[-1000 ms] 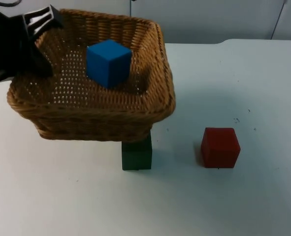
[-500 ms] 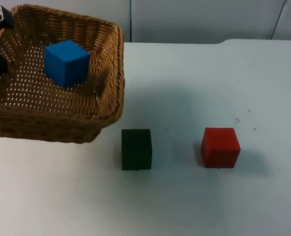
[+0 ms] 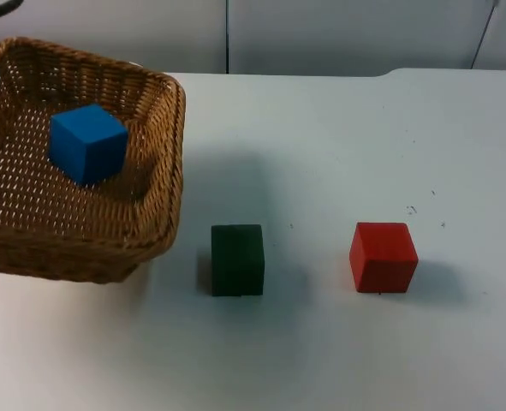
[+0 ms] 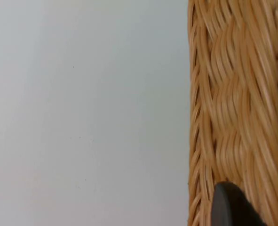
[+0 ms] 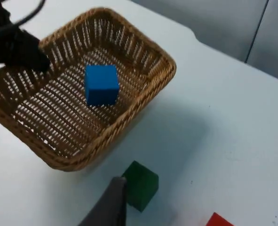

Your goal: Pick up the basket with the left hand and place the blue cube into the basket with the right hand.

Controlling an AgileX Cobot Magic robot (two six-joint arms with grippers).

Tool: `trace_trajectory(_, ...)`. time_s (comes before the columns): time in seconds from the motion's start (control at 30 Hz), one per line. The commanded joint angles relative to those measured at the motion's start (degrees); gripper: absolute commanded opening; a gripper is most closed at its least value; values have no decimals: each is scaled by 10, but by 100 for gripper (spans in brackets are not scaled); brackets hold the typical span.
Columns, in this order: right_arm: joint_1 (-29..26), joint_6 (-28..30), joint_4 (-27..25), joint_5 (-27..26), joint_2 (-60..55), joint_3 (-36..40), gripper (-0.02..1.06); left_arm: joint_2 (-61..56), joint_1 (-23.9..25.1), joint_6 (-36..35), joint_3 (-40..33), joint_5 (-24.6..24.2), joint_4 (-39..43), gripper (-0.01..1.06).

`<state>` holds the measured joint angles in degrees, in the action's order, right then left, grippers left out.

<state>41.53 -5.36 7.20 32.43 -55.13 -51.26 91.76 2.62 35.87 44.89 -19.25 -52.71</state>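
Three cubes are in sight, and only one matters: the blue cube (image 3: pixel 87 143) lies inside the wicker basket (image 3: pixel 163 205), on the woven floor, so the placing part of the task looks done already. The left gripper (image 5: pixel 16 47) is at the basket's far rim, on the side away from the other cubes; in the right wrist view its dark body sits over the rim, and in the left wrist view a black fingertip (image 4: pixel 230 207) lies against the weave of the basket wall. That suggests it is clamped on the rim — a sensible hold, since gripping the wall leaves the whole opening free for a cube to come in from above; whether the basket is lifted or resting on the table (image 3: pixel 364 128) cannot be told for sure.

The right gripper (image 5: pixel 111 207) hangs above the table, apart from the basket, with the green cube (image 3: pixel 237 259) just beside its fingertip and the red cube (image 3: pixel 383 256) further out on its other side; its fingers are spread. It carries nothing visible — it is moving, clear of the basket, probably so as not to knock it; both leftover cubes stand on the table, beyond the basket's near corner, untouched.
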Motion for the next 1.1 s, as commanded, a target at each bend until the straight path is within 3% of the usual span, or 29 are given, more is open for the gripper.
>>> trace_trajectory(0.0, 2, -9, 0, -14, 46, 18, 104, 5, 1, 3, 0, 14, -24, 0)
trace_trajectory(0.37, 2, -35, 0, 38, 173, 39, 104, 75, 1, 120, -1, 31, -115, 0)
trace_trajectory(0.57, 2, -35, 0, 69, 191, 39, 104, 112, 1, 120, -1, 43, -120, 0)
trace_trajectory(1.07, 2, -35, 0, 72, 190, 39, 104, 140, 1, 147, -1, 108, -89, 0)
